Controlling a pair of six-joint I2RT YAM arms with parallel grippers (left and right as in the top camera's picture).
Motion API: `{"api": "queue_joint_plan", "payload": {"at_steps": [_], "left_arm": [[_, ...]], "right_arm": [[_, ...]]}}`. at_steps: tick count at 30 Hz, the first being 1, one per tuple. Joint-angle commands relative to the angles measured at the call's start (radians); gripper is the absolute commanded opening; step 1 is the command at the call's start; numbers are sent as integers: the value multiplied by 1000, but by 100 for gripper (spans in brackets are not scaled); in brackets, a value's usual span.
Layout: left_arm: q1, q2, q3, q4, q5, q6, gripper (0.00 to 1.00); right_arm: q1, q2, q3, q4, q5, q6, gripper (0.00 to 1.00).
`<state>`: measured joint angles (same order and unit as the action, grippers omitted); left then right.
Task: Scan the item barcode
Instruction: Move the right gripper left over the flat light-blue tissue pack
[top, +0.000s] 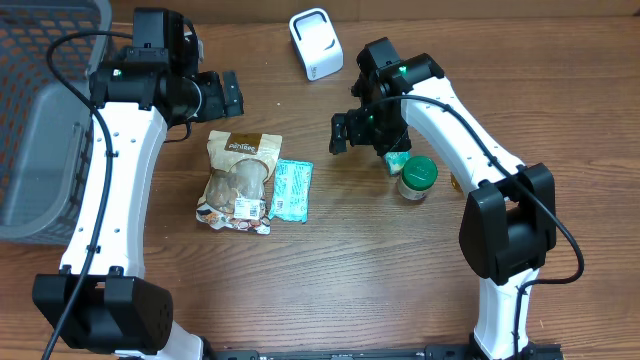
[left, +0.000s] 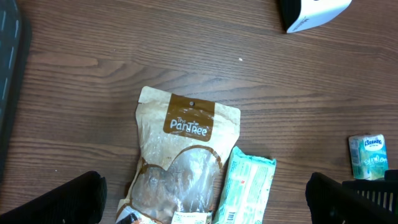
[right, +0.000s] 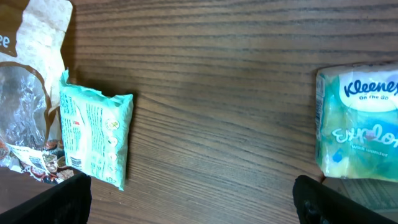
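**Clearances.** The grey mesh plastic basket (top: 40, 130) takes up the left edge of the wooden bench (top: 380, 270). The white boxy barcode scanner (top: 315, 45) stands near the far edge, between the two arms and well apart from both. The front half of the bench shows bare wood. A second bare strip runs between the teal foil packet (top: 292, 190) and the small blue-green Kleenex tissue pack (right: 357, 124).

**Tools.** The left tool (top: 232, 95) hangs above the far end of the brown-and-clear snack pouch (top: 238, 175). It is released, its fingers spread wide with nothing between them. The right tool (top: 340, 133) hangs over the bare strip. It is also released and empty, and touches neither the packet nor the tissue pack.

**Items.** The tissue pack lies just beside the green-lidded glass jar (top: 417, 178), under the right arm's wrist. Its printed face is up, with blue "Kleenex" lettering. Its wrapper is glossy and slightly creased. The right wrist view cuts off its right side, and no barcode can be made out on it. The pouch and the teal packet lie flat, side by side and touching. The packet has fine print and a dark striped patch near its front end.
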<state>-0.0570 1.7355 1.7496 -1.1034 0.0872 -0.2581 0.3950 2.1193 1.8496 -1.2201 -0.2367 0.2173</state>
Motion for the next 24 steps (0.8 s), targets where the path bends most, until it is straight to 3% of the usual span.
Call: {"api": "queue_joint_plan", "payload": {"at_steps": [1,24], "left_arm": [[3,2,14,0,10,11,100],[3,2,14,0,10,11,100]], "right_arm": [[2,-34,22,13,-11,4,100],[2,-34,22,23,-11,3,100]]}}
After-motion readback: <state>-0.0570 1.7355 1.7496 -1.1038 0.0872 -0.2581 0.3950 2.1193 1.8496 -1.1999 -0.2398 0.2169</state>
